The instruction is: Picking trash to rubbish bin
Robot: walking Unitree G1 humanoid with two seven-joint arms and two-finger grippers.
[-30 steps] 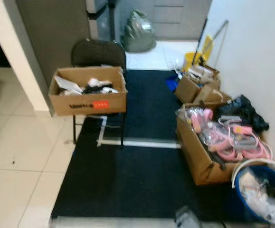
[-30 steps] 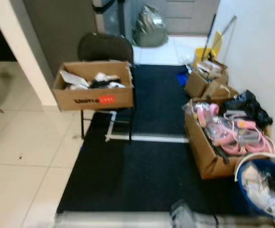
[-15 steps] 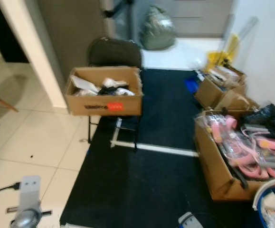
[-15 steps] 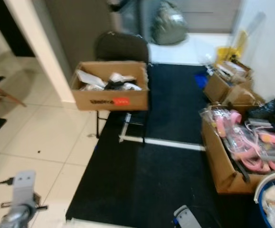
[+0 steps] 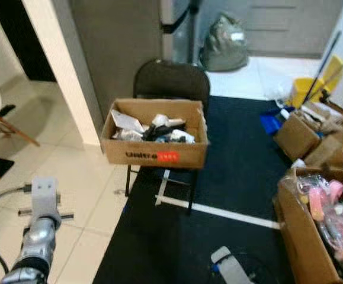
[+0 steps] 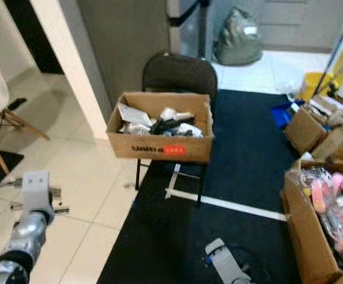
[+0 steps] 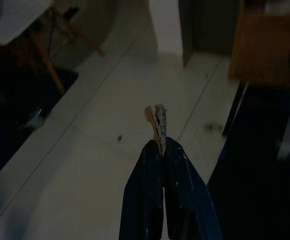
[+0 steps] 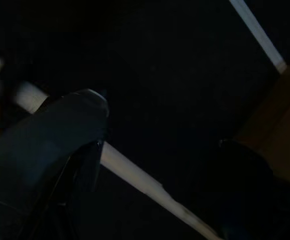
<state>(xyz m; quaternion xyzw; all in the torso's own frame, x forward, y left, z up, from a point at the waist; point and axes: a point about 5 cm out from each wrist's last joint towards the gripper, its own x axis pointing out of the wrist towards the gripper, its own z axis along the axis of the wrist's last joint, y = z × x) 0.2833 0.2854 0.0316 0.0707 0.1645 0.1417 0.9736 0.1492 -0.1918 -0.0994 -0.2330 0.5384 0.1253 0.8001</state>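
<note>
Left gripper (image 7: 159, 131) pinched together on a crumpled paper scrap (image 7: 156, 116) above pale tile floor (image 7: 109, 165), seen from the wrist; right gripper's (image 8: 59, 150) finger state impossible to tell in darkness

Left tool (image 7: 159, 131) pinching paper scrap (image 7: 156, 116) (over tiles)

A cardboard box (image 6: 160, 144) on a chair bears dark lettering, apparently "Unitree", beside an unreadable red label (image 6: 174, 151).
</note>
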